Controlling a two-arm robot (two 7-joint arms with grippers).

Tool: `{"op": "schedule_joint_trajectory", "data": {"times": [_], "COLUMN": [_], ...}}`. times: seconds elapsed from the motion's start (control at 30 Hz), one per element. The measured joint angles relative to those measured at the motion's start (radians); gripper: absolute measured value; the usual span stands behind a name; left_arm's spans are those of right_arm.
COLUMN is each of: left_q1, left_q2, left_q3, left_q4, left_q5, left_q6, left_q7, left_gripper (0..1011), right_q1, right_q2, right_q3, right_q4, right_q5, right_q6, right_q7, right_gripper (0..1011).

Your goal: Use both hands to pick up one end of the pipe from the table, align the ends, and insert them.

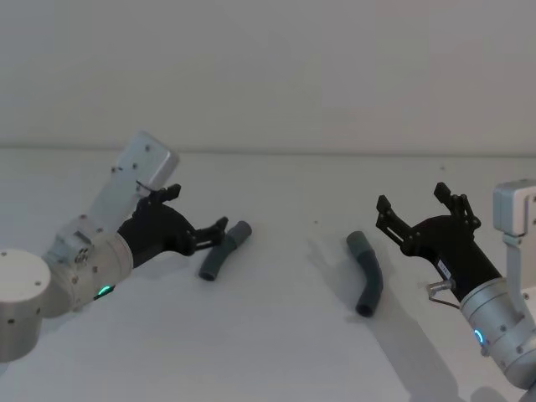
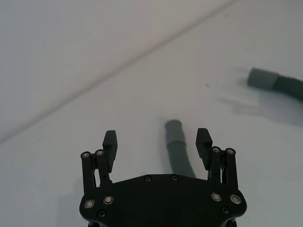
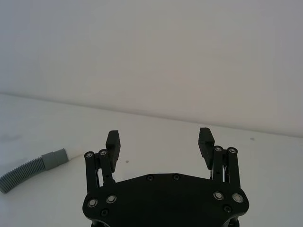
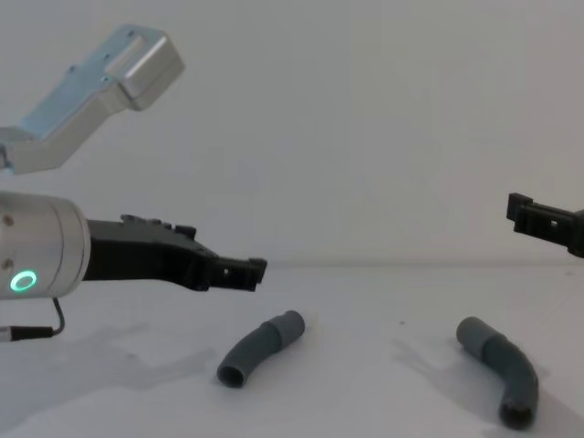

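Observation:
Two curved dark-grey pipe pieces lie apart on the white table [image 1: 276,352]. The left piece [image 1: 224,251] [image 4: 260,347] rests just beyond my left gripper [image 1: 198,211] [image 4: 251,267], which hovers open above it. In the left wrist view its cuff [image 2: 174,131] shows between the spread fingers of that gripper [image 2: 157,137], with the other piece [image 2: 277,82] farther off. The right piece [image 1: 367,272] [image 4: 502,370] lies to the left of my right gripper [image 1: 412,199] [image 3: 159,137], which is open and raised off the table. In the right wrist view this piece [image 3: 28,168] lies off to the side.
A plain pale wall [image 1: 268,75] rises behind the table's far edge. Bare white surface separates the two pieces and stretches in front of them. The silver left arm with its green ring light [image 4: 23,281] reaches in low from the left.

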Motion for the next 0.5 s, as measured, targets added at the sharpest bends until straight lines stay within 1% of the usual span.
{"op": "schedule_joint_trajectory", "data": {"times": [0.07,0.1,0.2,0.4,0.5], "left_q1": [-0.011,-0.022,-0.047,-0.09,-0.101], "left_q2": [0.006,0.011,0.019,0.024,0.023], "left_q3": [0.005,0.011,0.025,0.049,0.055], "left_q4": [-0.002,-0.002,0.0,0.018,0.024], "left_q5": [-0.004,-0.007,-0.011,-0.011,-0.01], "left_q6": [0.028,0.054,0.107,0.178,0.192], "left_q7": [-0.017,-0.033,-0.066,-0.11,-0.118], "left_gripper": [1001,1001,1001,1001,1001], "right_q1": [0.0,0.0,0.0,0.0,0.0], "right_q2": [0.0,0.0,0.0,0.0,0.0], "right_q3": [0.0,0.0,0.0,0.0,0.0], "right_q4": [0.0,0.0,0.0,0.0,0.0], "right_q5": [0.0,0.0,0.0,0.0,0.0], "right_q6": [0.0,0.0,0.0,0.0,0.0], "right_q7": [0.0,0.0,0.0,0.0,0.0], "right_gripper": [1001,1001,1001,1001,1001]}}
